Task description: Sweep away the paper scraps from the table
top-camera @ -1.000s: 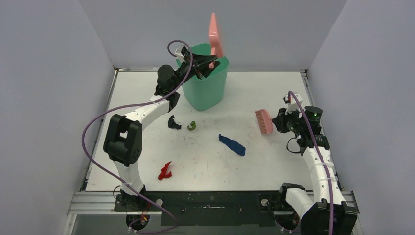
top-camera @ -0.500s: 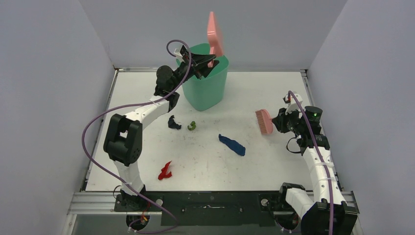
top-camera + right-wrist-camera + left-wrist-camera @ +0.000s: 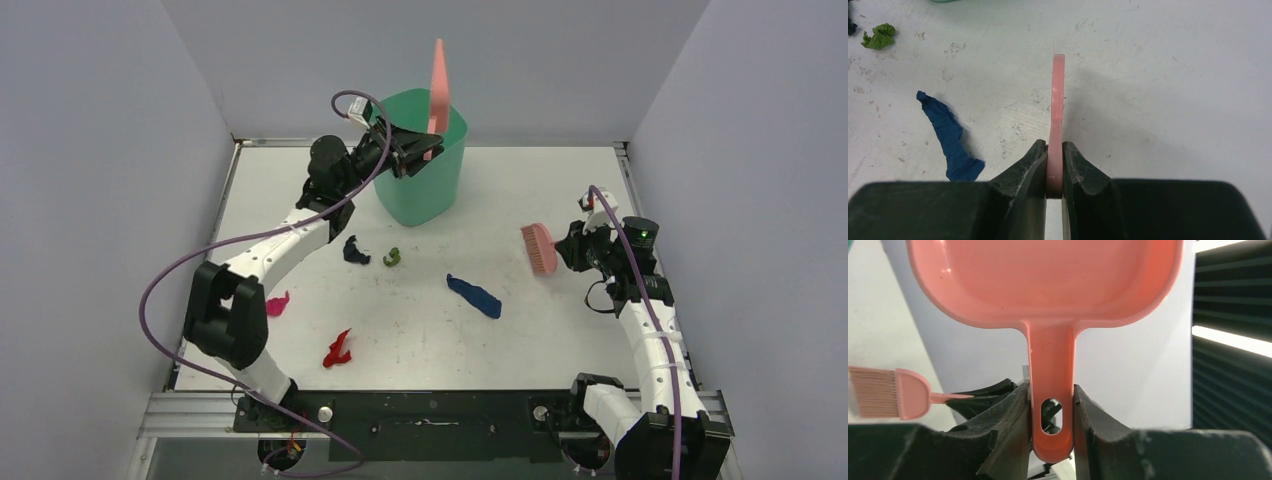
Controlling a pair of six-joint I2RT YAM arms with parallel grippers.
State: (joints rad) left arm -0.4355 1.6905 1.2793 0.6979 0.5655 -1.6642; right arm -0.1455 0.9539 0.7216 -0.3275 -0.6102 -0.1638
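Note:
Paper scraps lie on the white table: a black one, a green one, a dark blue one, a red one and a magenta one. My left gripper is shut on the handle of the pink dustpan, held upright over the green bin; the left wrist view shows the pan empty. My right gripper is shut on the pink hand brush at the right. The right wrist view shows the brush handle, the blue scrap and the green scrap.
The green bin stands at the back centre of the table. Pale grey walls enclose the table on three sides. A metal rail runs along the front edge between the arm bases.
My left arm has swung left and the dustpan has turned more upright over the bin. A magenta scrap now shows where the arm hid it. The right arm has not moved.

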